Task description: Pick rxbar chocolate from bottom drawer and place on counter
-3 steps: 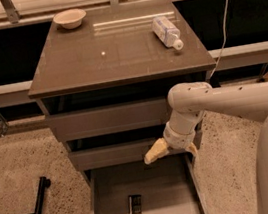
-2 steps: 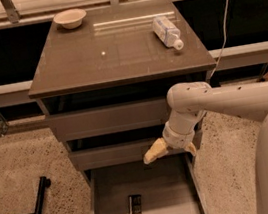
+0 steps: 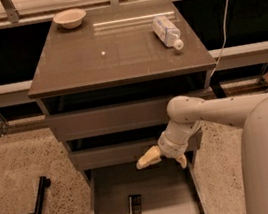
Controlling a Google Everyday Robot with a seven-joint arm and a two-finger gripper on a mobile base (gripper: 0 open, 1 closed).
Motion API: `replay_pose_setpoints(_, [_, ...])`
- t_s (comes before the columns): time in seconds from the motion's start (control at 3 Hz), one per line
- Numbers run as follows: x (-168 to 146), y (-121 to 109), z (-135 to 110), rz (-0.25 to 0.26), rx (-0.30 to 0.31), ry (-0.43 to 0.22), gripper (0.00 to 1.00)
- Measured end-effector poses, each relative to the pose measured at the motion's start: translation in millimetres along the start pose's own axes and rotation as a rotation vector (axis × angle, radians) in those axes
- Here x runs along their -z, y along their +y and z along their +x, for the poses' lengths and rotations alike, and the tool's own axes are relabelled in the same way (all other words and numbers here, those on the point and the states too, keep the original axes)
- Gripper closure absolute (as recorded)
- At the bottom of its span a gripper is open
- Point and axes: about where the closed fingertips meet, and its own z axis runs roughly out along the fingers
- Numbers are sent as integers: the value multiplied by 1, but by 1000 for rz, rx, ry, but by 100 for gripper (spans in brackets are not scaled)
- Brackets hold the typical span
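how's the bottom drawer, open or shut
Open: the bottom drawer is pulled out, rxbar chocolate lying on its floor; the gripper hovers above its back end.

Cream-fingered gripper (image 3: 165,159) on its off-white arm hangs over the grey-brown bottom drawer (image 3: 108,199), and there's the black rxbar chocolate (image 3: 135,208), pale print showing. Up top: glossy grey-brown counter (image 3: 116,56), cream bowl (image 3: 70,18), clear white-capped bottle (image 3: 166,30). Speckled beige floor (image 3: 21,162).
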Motion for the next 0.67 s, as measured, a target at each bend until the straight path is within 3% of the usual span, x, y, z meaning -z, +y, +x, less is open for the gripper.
replay_pose_setpoints(0.33, [-69,26,-1,-108,15,23,0])
replay_pose_setpoints(0.67, [-70,24,0,-95,6,30,0])
